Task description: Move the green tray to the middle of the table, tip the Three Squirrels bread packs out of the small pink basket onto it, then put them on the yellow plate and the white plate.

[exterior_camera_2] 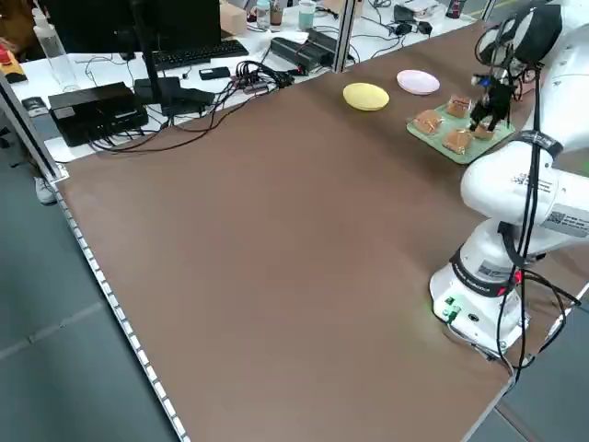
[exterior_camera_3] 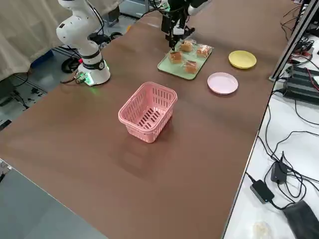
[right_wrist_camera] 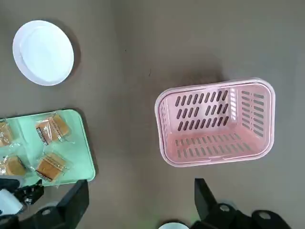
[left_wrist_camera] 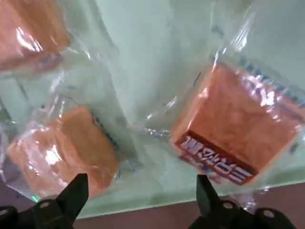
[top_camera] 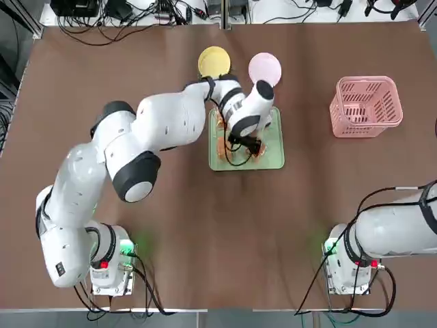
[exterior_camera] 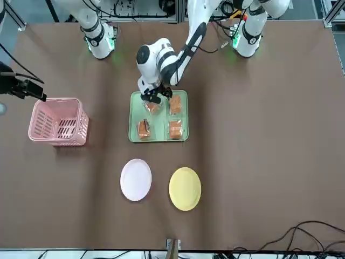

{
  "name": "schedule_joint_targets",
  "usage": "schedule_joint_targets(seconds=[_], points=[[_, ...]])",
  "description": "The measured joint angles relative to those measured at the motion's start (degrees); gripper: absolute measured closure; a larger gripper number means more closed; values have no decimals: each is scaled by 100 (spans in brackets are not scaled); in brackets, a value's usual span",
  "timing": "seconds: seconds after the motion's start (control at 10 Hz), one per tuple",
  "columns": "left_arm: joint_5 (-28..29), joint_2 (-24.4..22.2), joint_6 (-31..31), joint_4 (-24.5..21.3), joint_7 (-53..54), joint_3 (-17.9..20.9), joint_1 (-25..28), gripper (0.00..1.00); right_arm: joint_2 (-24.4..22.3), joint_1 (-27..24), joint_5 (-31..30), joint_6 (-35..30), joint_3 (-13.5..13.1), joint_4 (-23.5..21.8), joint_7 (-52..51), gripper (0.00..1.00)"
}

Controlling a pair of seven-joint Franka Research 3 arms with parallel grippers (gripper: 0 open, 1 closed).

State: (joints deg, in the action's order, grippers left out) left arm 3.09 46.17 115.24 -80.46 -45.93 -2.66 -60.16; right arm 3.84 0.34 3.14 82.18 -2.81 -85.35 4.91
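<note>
The green tray (top_camera: 273,137) lies at the middle of the table (top_camera: 136,239) with several Three Squirrels bread packs (exterior_camera: 175,129) spread on it. My left gripper (top_camera: 249,145) hangs low over the tray's near half, open. In the left wrist view its fingers (left_wrist_camera: 78,188) straddle a gap of bare tray (left_wrist_camera: 143,62) between one pack (left_wrist_camera: 66,148) and another (left_wrist_camera: 238,129); nothing is held. The small pink basket (top_camera: 365,106) stands upright and empty at the right. The yellow plate (top_camera: 214,61) and the white plate (top_camera: 264,68) sit empty beyond the tray. My right gripper (right_wrist_camera: 140,195) is open, high above the basket (right_wrist_camera: 217,121).
Cables and electronics (exterior_camera_2: 101,106) crowd the bench past the table's far edge. A vertical metal post (exterior_camera_3: 294,35) stands at that edge near the plates. Bare brown table stretches to the left of the tray and between the tray and the arm bases (top_camera: 113,263).
</note>
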Motion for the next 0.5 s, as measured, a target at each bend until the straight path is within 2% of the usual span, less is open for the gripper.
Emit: schedule_joint_targets(seconds=[0.5], points=[[0,11,50,112,116,55,59,0,0,0,0,0,0,0,0,2]])
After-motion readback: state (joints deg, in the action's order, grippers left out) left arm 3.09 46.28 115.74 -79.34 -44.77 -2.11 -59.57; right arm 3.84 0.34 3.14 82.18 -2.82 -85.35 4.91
